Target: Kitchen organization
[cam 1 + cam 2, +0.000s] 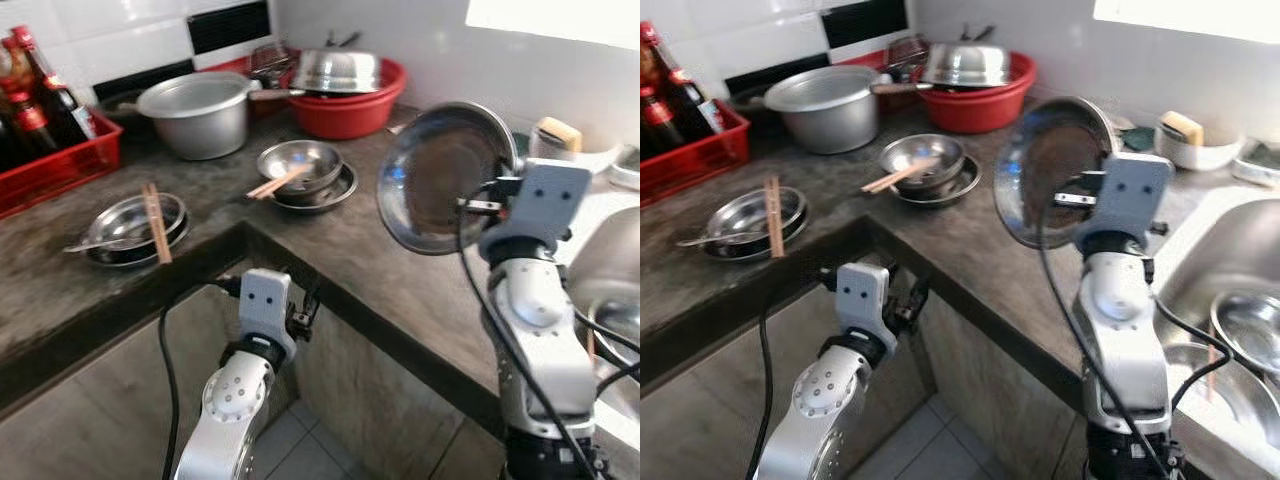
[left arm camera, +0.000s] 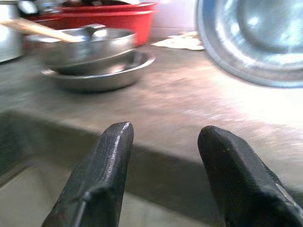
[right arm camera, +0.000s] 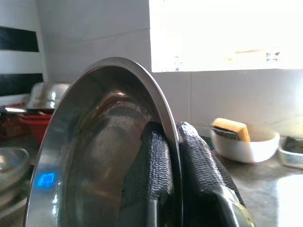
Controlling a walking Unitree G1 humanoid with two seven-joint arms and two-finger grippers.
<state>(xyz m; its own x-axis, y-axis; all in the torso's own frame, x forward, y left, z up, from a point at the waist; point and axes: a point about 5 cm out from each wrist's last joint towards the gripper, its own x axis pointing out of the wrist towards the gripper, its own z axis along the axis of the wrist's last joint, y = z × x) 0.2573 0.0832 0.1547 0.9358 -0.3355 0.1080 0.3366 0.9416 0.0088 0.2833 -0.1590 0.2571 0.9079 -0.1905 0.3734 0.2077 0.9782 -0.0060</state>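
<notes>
right gripper (image 3: 171, 156) clamps rim of round shiny steel plate (image 1: 440, 180), held upright above dark stone counter (image 1: 330, 240) | left gripper (image 2: 163, 156) spread, empty, below counter edge

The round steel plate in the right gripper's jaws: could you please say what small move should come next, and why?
Probably carry the round steel plate sideways toward the steel sink and lower it there. The right gripper pinches its rim, holding it on edge above the grey stone counter, and other steel dishes already lie in the sink.
</notes>
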